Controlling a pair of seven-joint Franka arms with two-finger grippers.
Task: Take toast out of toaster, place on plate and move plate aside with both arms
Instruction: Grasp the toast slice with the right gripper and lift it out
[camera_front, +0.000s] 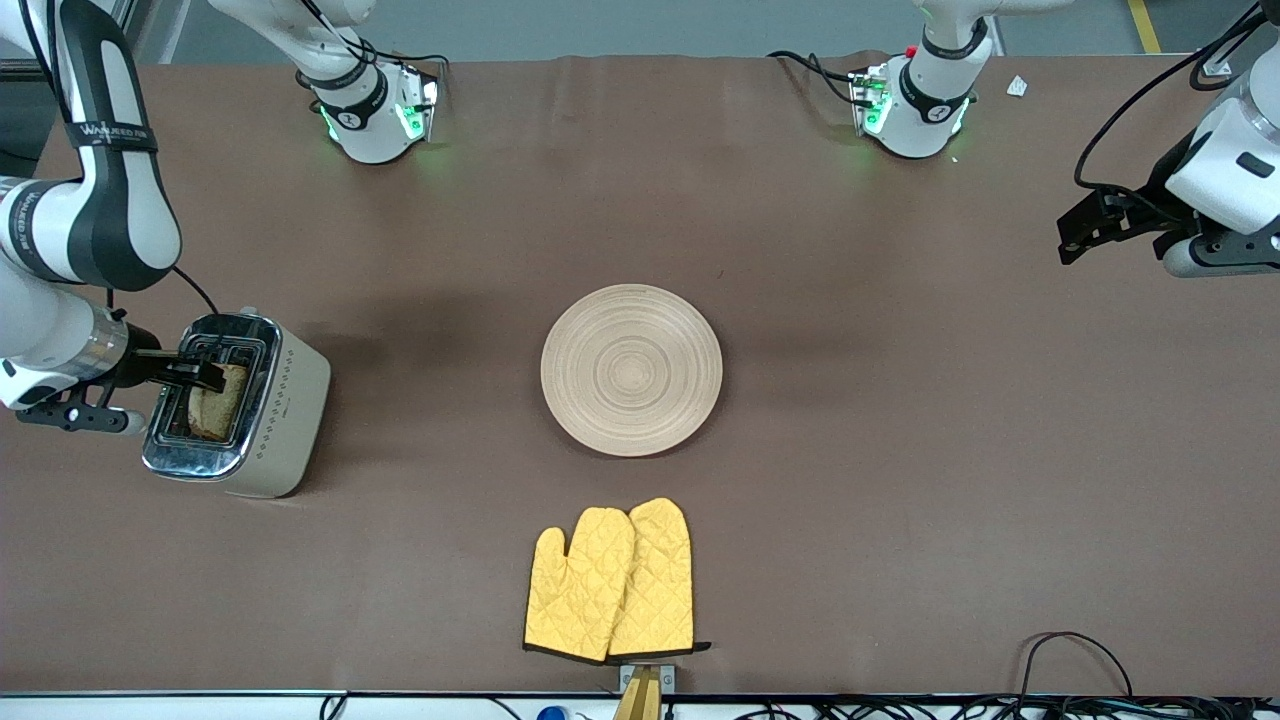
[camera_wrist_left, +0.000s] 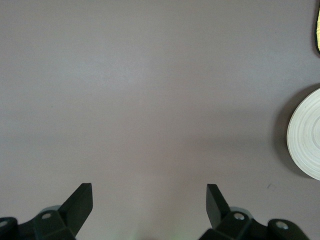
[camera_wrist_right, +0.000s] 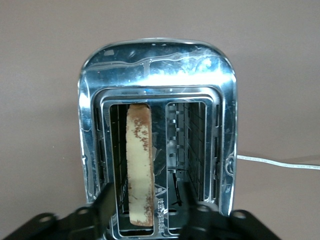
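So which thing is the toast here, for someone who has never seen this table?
Start at the chrome toaster at the right arm's end of the table. A slice stands on edge in one of its two slots, the other slot empty: that light brown, speckled piece is the toast, with the right end effector straddling it.

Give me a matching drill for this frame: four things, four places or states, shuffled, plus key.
Things:
1. toast
2. plate
3. oven mitts
4. left gripper

Places or states:
A. open, over bare table at the left arm's end
B. standing in a toaster slot
C. lying nearer the front camera than the plate
D. empty, mid-table

Pairs: 1-B, 2-D, 3-C, 4-A
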